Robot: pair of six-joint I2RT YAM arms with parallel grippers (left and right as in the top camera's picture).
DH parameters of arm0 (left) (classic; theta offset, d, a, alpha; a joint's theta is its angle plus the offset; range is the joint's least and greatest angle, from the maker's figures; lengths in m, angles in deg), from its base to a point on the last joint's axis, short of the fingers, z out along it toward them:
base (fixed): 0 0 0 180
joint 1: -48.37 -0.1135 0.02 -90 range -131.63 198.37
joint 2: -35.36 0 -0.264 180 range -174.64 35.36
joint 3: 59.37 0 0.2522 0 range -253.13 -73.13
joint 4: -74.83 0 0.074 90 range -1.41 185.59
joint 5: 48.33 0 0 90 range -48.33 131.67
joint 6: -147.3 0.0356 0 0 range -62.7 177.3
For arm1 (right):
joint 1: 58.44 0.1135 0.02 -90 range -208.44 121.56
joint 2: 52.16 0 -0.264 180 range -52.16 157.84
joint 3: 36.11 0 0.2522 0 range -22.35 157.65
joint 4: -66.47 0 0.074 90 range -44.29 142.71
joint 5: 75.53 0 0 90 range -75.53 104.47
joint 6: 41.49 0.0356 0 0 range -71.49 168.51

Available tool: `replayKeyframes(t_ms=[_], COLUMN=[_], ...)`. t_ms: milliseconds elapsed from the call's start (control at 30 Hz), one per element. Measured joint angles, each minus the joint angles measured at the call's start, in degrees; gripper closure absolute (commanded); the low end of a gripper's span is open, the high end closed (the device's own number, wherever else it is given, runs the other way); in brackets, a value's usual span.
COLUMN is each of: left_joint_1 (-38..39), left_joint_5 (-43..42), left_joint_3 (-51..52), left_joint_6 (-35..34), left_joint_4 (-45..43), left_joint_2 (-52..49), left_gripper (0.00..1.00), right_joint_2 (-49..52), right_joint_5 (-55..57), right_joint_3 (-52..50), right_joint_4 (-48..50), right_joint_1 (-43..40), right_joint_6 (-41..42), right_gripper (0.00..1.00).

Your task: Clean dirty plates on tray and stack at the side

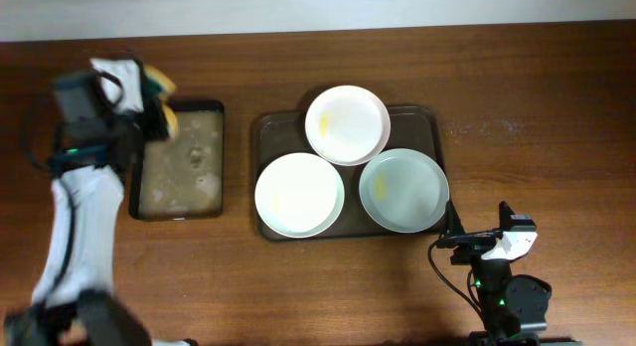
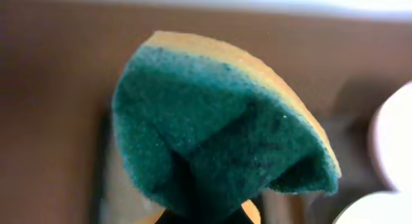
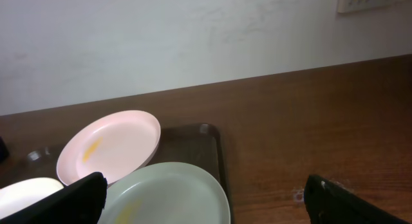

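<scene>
- Plates: three lay on the tray [image 1: 270,137], right of centre on the table [image 1: 537,97]. They were the far plate [image 1: 346,124], the left plate [image 1: 299,194] and the bluish plate [image 1: 403,190]. The far plate's rim met or overlapped the two near ones; which could not be told.
- Soil: each plate carried a small yellow smear in its well.
- Handling, as judged: the plates looked rigid, smooth and shallow. They were probably light but slippery, and breakable if ceramic. The flat wells offered no purchase. Hold was best taken at the raised rim, one finger above and one beneath, on an edge free of neighbours, such as the bluish plate's right side.
- Left gripper [image 1: 139,107]: clenched on a sponge [image 2: 219,127], folded with the green face outward and the yellow layer behind. It hung over the far end of the small tray [image 1: 223,167], well left of the plates. The sponge looked soft, so it should yield against a well.
- Right gripper [image 3: 205,185]: fingers were spread wide and held nothing, just beside the bluish plate's near-right edge.
</scene>
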Motion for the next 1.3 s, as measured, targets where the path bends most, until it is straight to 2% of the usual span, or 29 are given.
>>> replayKeyframes(t_ms=[100, 167, 267, 333, 467, 533, 700, 833, 933, 1033, 1100, 1300], left_joint_1=[0.00, 0.00, -0.04, 0.15, 0.90, 1.03, 1.03, 1.03, 1.03, 1.03, 1.03, 1.03], left_joint_5=[0.55, 0.24, -1.33, -1.55, 1.92, 3.48, 6.19, 6.40, 6.27, 6.78, 7.17, 8.04], left_joint_3=[2.95, 2.54, -0.09, -2.60, -3.78, -0.79, 7.63, 5.57, 0.98, -0.50, -0.07, 5.62], left_joint_6=[0.00, 0.00, -0.02, 0.00, 0.00, 0.00, 0.00, 0.00, 0.00, 0.00, 0.00, 0.00], left_joint_4=[1.22, 1.53, 0.17, -0.81, 0.02, -1.29, 0.35, 1.68, -0.26, -0.70, -0.85, 3.96], left_joint_2=[-4.83, -4.33, 0.55, 7.45, 13.97, 12.13, -3.52, -0.90, 8.72, 13.14, 12.92, -1.36], left_gripper=[1.00, 1.00, 1.00, 1.00, 1.00, 1.00, 1.00, 1.00, 1.00, 1.00, 1.00, 1.00], right_joint_2=[0.00, 0.00, 0.00, 0.00, 0.00, 0.00, 0.00, 0.00, 0.00, 0.00, 0.00, 0.00], right_joint_5=[0.00, 0.00, 0.00, 0.00, 0.00, 0.00, 0.00, 0.00, 0.00, -0.02, 0.00, 0.00], right_joint_3=[0.00, 0.00, 0.00, 0.00, 0.00, 0.00, 0.00, 0.00, 0.00, 0.00, 0.00, 0.00], right_joint_4=[0.00, 0.00, 0.00, 0.00, 0.00, 0.02, 0.00, 0.00, 0.00, 0.00, 0.00, 0.00], right_joint_1=[0.00, 0.00, 0.00, 0.00, 0.00, 0.00, 0.00, 0.00, 0.00, 0.00, 0.00, 0.00], right_joint_6=[-0.04, -0.02, -0.04, 0.00, 0.00, 0.00, -0.02, -0.02, 0.00, 0.00, -0.02, -0.02], right_gripper=[0.01, 0.02, 0.02, 0.02, 0.02, 0.02, 0.01, 0.02, 0.02, 0.02, 0.02, 0.02])
